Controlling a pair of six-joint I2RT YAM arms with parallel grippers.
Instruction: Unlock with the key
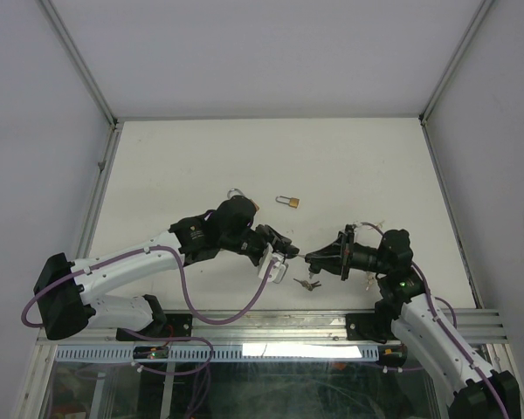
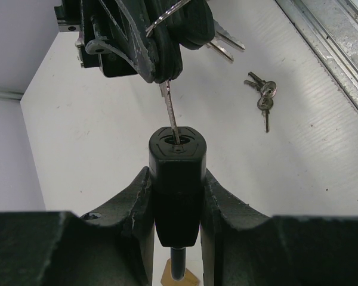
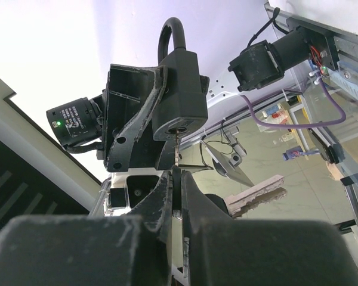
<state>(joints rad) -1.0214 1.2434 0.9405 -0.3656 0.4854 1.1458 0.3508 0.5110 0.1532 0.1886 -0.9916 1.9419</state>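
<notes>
We take the black padlock (image 2: pixel 176 179) as our landmark. It is held off the white table (image 1: pixel 349 166), above the near part of it.

The left arm (image 1: pixel 131 262) reaches in from the padlock's left and the right arm (image 1: pixel 428 319) from its right. Their wrists face each other across it.

The left gripper (image 2: pixel 176 193) is clamped on the padlock's body, one finger pressed against each flat side. The keyhole end points toward the other arm, and the shackle sticks out at the far end.

The right gripper (image 3: pixel 176 189) sits just in front of the keyhole end. Its jaws are pinched together on the head of a key (image 2: pixel 170 110).

The key's blade runs straight from those jaws to the padlock. Its tip sits in the mouth of the keyway, and most of the blade is still outside. More keys (image 3: pixel 256 193) dangle on a ring beside that gripper.

A small brass padlock (image 1: pixel 287 202) lies on the table beyond the black one, well apart from it. Further left, a silver shackle (image 1: pixel 236 192) peeks out from behind the left wrist. We cannot tell what it belongs to.

A loose bunch of spare keys (image 1: pixel 307 284) lies on the table just below and to the right of the black padlock, on its near side. Neither gripper touches it.
</notes>
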